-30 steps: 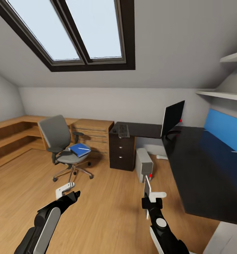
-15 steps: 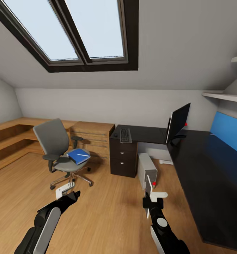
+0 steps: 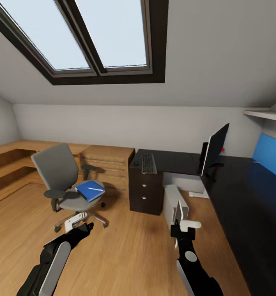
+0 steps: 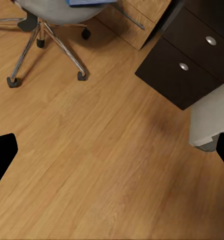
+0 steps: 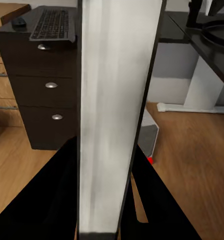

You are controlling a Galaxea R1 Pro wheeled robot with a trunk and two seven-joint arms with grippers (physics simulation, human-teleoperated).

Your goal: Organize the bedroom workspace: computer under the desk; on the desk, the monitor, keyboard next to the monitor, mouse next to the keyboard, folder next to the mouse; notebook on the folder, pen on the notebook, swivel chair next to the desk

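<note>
Oak plank floor (image 4: 107,165) fills my left wrist view, my left pincer (image 3: 77,220) spread apart. My right pincer (image 3: 181,224) clamps the thin grey notebook (image 5: 114,110) upright. The bright blue flat folder (image 3: 90,190) lies on the grey swivel chair (image 3: 64,181) at ten o'clock; the glossy black counter (image 3: 244,197) stands at two o'clock.

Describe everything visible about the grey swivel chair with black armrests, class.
The grey upholstered swivel chair stands upright on the oak plank floor, apart from the black desk, in front of low oak cabinets. It has a tall back, black padded armrests and a chrome star base on dark casters. A bright blue folder lies on its seat, with a thin white pen on top.
</note>
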